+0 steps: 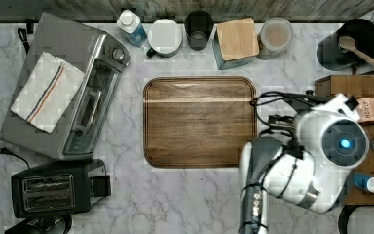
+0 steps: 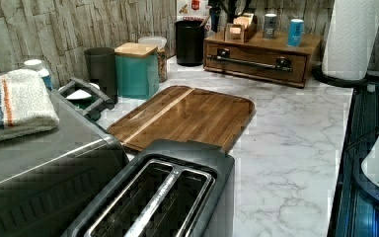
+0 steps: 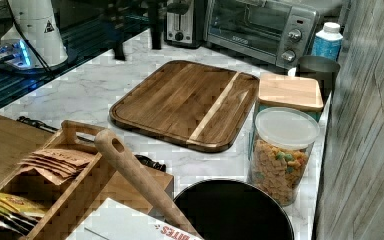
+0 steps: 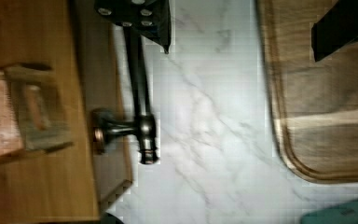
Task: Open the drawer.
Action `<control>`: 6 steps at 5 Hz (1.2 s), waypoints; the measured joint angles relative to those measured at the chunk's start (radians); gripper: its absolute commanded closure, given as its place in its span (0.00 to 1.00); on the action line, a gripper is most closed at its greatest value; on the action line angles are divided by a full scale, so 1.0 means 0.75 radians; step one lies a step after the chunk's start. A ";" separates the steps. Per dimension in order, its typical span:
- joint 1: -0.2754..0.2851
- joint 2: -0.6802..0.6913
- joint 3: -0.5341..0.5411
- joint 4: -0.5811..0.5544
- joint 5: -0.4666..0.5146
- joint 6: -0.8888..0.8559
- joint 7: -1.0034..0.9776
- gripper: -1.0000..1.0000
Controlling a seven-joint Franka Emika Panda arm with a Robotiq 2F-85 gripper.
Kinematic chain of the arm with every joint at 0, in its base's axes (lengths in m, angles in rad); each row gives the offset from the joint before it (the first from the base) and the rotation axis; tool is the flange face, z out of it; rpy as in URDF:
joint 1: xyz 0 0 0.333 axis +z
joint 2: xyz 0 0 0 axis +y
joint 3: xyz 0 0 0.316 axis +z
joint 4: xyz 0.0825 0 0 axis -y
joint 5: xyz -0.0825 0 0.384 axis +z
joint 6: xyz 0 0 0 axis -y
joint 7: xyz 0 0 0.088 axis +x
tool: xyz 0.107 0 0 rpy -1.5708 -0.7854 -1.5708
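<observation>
The drawer (image 2: 249, 53) is the front of a low wooden cabinet (image 1: 355, 85) at the top view's right. It sits flush and shut in the left view. Its long black bar handle (image 2: 251, 62) runs across the front on two posts. In the wrist view the handle (image 4: 139, 93) runs from one post and its end cap up to one black finger (image 4: 133, 14). The other finger (image 4: 340, 28) hangs far off over the cutting board. My gripper (image 4: 235, 21) is open, nothing between its fingers. The white arm (image 1: 331, 141) hangs over the cabinet.
A wooden cutting board (image 1: 199, 122) lies mid-counter, close to the drawer front. A tea-bag box (image 1: 370, 108) and cans (image 2: 295, 32) stand on the cabinet. A black pot with a wooden spoon (image 1: 345, 44), a paper towel roll (image 2: 353, 34), jars, a toaster (image 1: 53, 187) and a toaster oven (image 1: 73, 97) ring the counter.
</observation>
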 measured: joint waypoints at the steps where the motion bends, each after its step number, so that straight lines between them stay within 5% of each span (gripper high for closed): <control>1: -0.046 0.006 -0.035 -0.013 0.011 0.057 -0.027 0.00; 6: -0.074 0.245 -0.084 -0.063 -0.028 0.244 -0.146 0.00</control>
